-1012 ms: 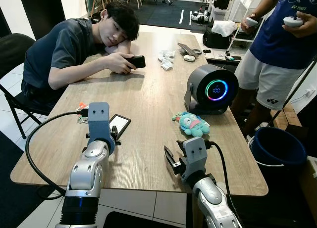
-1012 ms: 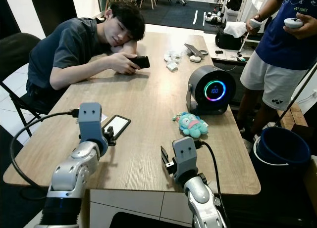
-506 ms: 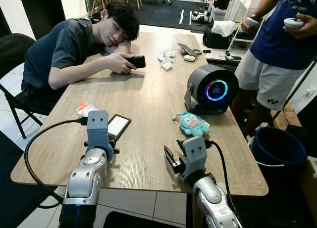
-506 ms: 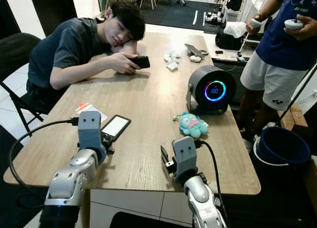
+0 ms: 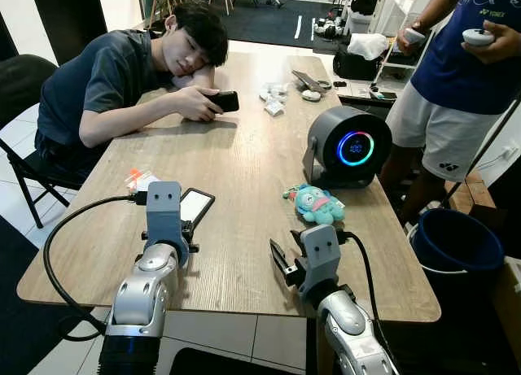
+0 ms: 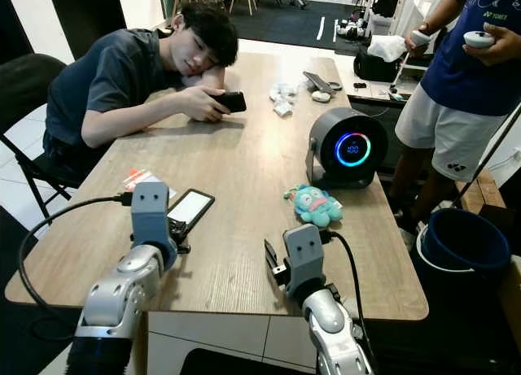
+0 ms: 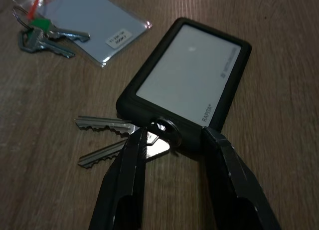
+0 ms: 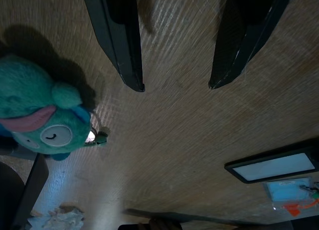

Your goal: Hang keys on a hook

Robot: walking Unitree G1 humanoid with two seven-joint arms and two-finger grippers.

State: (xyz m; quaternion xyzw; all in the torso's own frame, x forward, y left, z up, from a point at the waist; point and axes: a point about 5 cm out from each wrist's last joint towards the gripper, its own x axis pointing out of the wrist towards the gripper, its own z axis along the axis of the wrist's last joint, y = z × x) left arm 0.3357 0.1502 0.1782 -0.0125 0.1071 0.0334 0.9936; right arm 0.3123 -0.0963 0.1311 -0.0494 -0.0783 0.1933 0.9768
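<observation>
Left gripper (image 7: 172, 135) open, empty, fingers straddling the steel ring joining two silver keys (image 7: 107, 137) to black rectangular card-holder tag (image 7: 187, 85); blades point sideways off one fingertip. Right gripper (image 8: 174, 85) open, farther.

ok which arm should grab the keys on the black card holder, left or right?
Left. The left gripper is open, its fingers straddling the key ring where the keys join the black card holder. The right gripper hovers open over bare table beside the plush toy.
</observation>
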